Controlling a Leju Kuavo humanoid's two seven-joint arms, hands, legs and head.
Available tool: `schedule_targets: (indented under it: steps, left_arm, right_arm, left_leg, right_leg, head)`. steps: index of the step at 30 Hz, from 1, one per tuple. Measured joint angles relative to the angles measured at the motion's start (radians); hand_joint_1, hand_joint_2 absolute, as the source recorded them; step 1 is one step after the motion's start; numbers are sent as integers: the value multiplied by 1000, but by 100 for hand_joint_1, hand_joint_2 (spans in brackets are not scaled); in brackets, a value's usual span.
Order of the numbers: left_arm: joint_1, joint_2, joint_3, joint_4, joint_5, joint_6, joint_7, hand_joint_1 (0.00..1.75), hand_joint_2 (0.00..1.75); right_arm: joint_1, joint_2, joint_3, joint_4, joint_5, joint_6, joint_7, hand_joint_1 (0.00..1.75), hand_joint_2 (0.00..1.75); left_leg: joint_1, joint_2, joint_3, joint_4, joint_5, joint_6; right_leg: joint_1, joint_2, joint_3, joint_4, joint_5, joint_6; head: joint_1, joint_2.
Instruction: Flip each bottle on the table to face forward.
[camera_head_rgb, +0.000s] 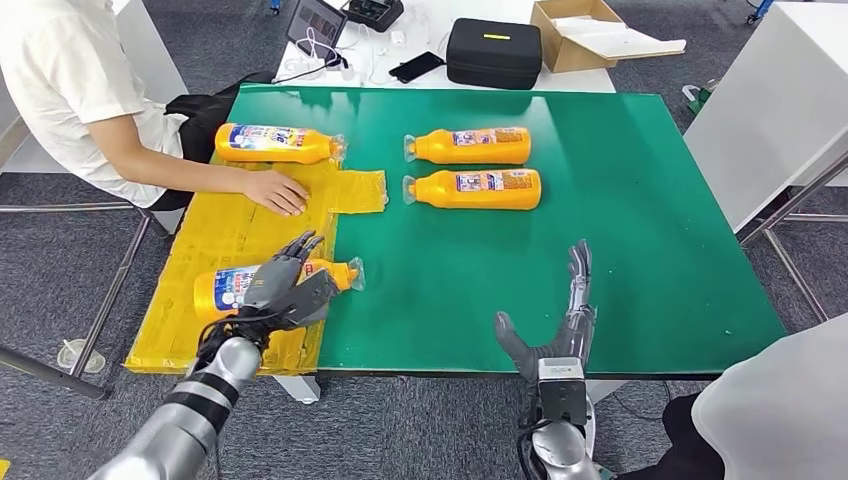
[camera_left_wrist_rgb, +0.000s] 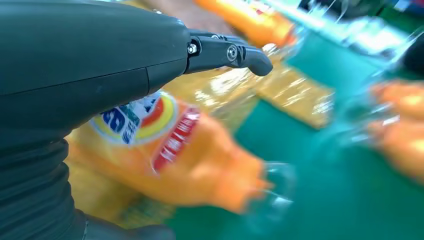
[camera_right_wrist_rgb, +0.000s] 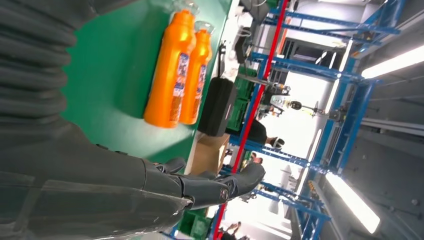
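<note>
Bottle (camera_head_rgb: 225, 287) nearest the robot lies on its side on the yellow sheet (camera_head_rgb: 215, 235), at the near left corner of the green surface (camera_head_rgb: 620, 200), its clear cap (camera_head_rgb: 355, 273) reaching just past the sheet's edge onto the green. Its label faces up. Left hand (camera_head_rgb: 285, 283) lies over the bottle's middle with fingers stretched out straight past it; whether the fingers actually clamp the bottle cannot be told, as the left wrist view is blurred and shows the palm (camera_left_wrist_rgb: 90, 50) above the label (camera_left_wrist_rgb: 145, 122) with one finger (camera_left_wrist_rgb: 230, 52) stretched beyond.

Right hand (camera_head_rgb: 565, 320) hovers over the near edge of the surface, right of the sheet, flat and spread, fingers extended, thumb out to the side, holding nothing.

Farther in, near the centre of the surface, two more bottles lie on their sides, parallel and just beside each other, caps toward the sheet: the nearer one (camera_head_rgb: 475, 188) and the farther one (camera_head_rgb: 470, 146), both with labels showing.

At the sheet's far end lies a fourth bottle (camera_head_rgb: 275, 143), on its side, cap toward the centre pair. A person's hand (camera_head_rgb: 275, 190) rests flat on the sheet just before it; the person sits left of the surface.

Beyond the surface's far edge, on a white top, stand a black case (camera_head_rgb: 493, 52) and a cardboard box (camera_head_rgb: 585, 35).
</note>
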Motion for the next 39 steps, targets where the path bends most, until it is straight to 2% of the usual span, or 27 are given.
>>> schedule_targets:
  steps: [5, 9, 19, 27, 30, 34, 36, 39]
  left_arm:
    - [109, 5, -58, -245, 53, 10, 15, 0, 175]
    - [142, 14, -106, -348, 53, 30, 23, 0, 175]
    - [166, 31, -177, -449, 101, 107, 30, 0, 175]
    - [180, 37, -201, -485, 119, 119, 30, 0, 175]
    - [203, 29, -202, -508, 188, 118, 36, 0, 175]
    - [268, -42, -200, -546, 441, 109, 111, 0, 175]
    - [296, -72, -201, -552, 542, 118, 137, 0, 175]
    - [326, -89, -215, -553, 612, 151, 141, 0, 175]
  right_arm:
    - [23, -6, -10, -21, 0, -18, 0, 0, 175]
    - [27, -9, -12, -25, 0, -22, 0, 0, 175]
    - [31, -18, -12, -20, 28, -24, -1, 0, 175]
    - [27, -27, -12, 12, 64, 5, 1, 0, 175]
    - [6, -35, -22, 77, 201, 52, 41, 0, 175]
    - [-63, -75, -63, 223, 529, 62, 199, 0, 175]
    - [-94, -95, -86, 276, 602, 50, 241, 0, 175]
    - [-125, -123, -110, 332, 690, 40, 311, 0, 175]
  left_leg:
    - [0, 0, -2, 0, -1, 0]
    - [0, 0, -2, 0, -1, -1]
    - [0, 0, -3, 0, 0, 0]
    - [0, 0, -3, 0, -1, -1]
    - [0, 1, -3, 0, -1, -1]
    - [0, -1, -4, 0, 0, 1]
    - [-2, -3, -5, 0, 0, 1]
    - [-3, -2, -5, 0, 0, 2]
  right_leg:
    - [0, 0, -3, 0, 0, 0]
    - [0, 0, -3, 0, 0, 0]
    - [0, 0, -3, 0, 0, 0]
    - [0, 0, -3, 0, 0, 0]
    - [0, 0, -3, 0, 0, 0]
    - [-1, -1, -3, -1, 0, 1]
    - [-2, -2, -3, -1, 0, 1]
    - [-2, -2, -3, -1, 0, 1]
  head:
    - [0, 0]
    - [0, 0]
    - [0, 0]
    - [0, 0]
    - [-1, 0]
    - [0, 0]
    - [0, 0]
    - [0, 0]
